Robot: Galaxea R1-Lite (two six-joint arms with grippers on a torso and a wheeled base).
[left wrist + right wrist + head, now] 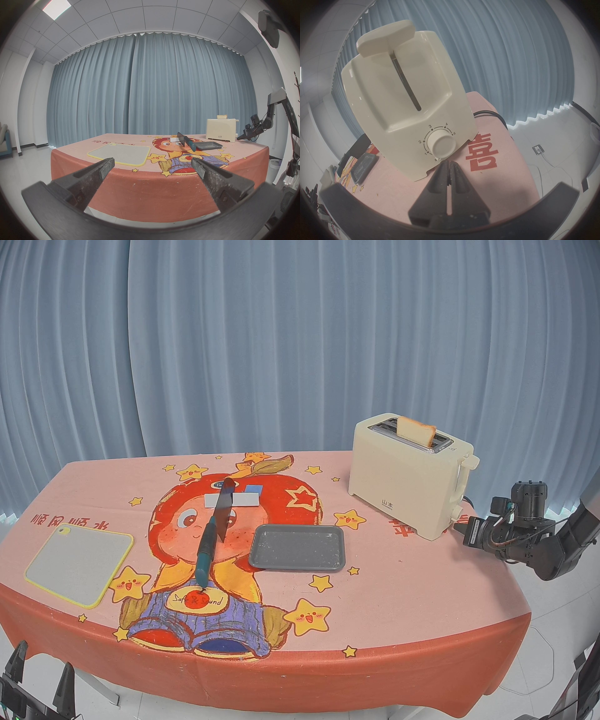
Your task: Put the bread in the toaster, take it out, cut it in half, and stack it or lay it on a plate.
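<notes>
Bread (pixel 415 430) in toaster (pixel 406 484) slot, lever (pixel 386 37) up, so step 1 prob. done; right gripper (pixel 449 163) closed, empty, near dial (pixel 443 145); left gripper (pixel 153 162) open, off table (pixel 406 590) front; still to do: take out, cut w/ knife (pixel 209 540), lay on tray (pixel 297 547).

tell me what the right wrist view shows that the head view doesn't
Right wrist, not head: the dial face-on with its numbers, and the lever slot. Head, not right wrist: the bread standing in the toaster, and the board on the robot's left. Both: the toaster, the tray and the shut right gripper close to the toaster's dial end.
</notes>
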